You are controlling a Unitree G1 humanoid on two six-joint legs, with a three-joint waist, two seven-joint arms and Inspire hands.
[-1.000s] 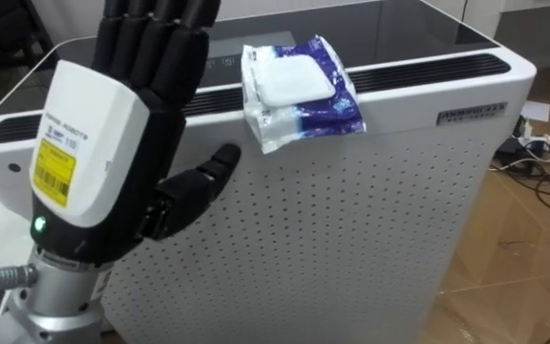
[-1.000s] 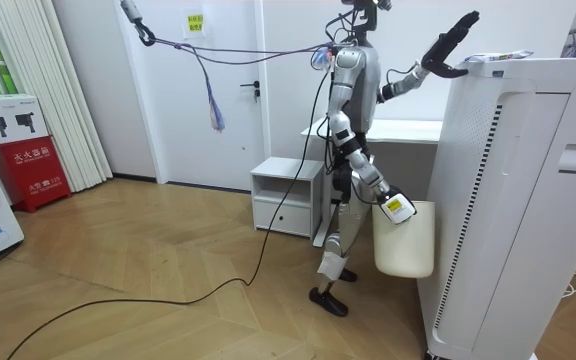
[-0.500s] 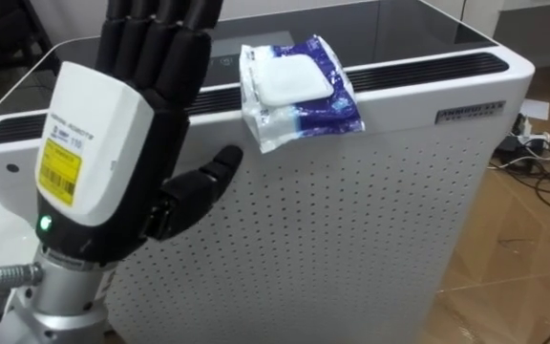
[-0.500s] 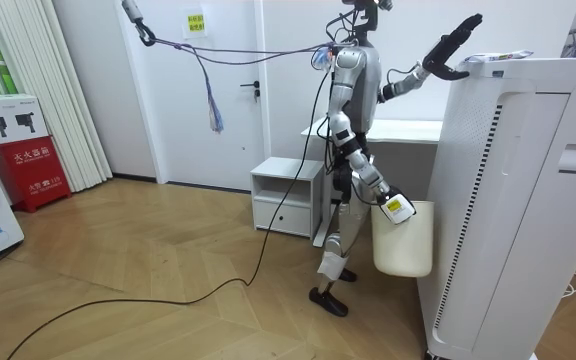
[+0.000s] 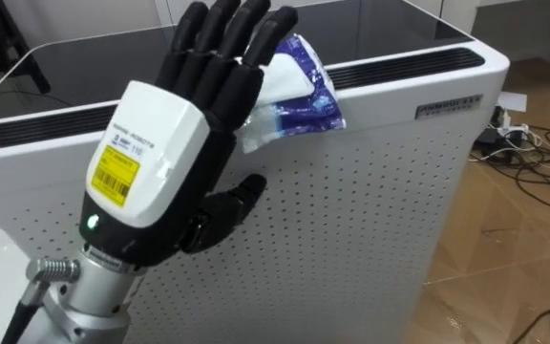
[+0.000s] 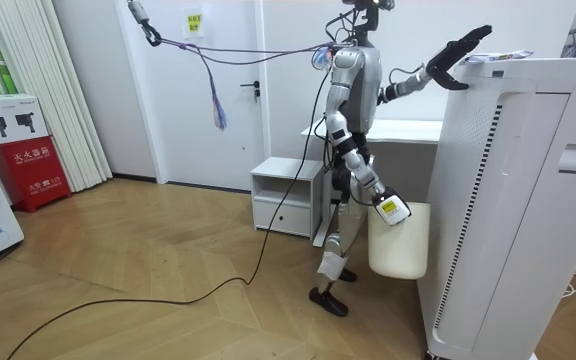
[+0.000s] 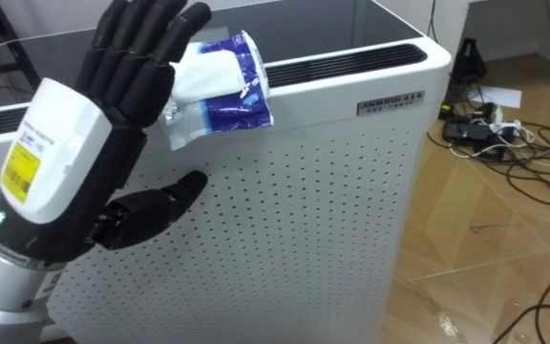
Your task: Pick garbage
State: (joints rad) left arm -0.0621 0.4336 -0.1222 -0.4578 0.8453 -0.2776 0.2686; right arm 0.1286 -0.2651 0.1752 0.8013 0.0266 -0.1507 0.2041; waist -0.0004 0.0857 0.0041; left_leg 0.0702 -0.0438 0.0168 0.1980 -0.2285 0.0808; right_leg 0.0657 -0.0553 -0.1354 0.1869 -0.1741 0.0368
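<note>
While the robot stands beside a tall white appliance, its left hand is raised at frame left, fingers straight, close together and holding nothing. Just behind them, upper middle, a blue-and-white packet lies on the appliance's top edge. Its right hand holds a white bin.

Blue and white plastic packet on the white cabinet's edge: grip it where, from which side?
Probably grip the blue and white plastic packet by its crinkled near end, which overhangs the front of the white perforated cabinet: bring the open left hand from the front, fingers on top, thumb beneath.
</note>
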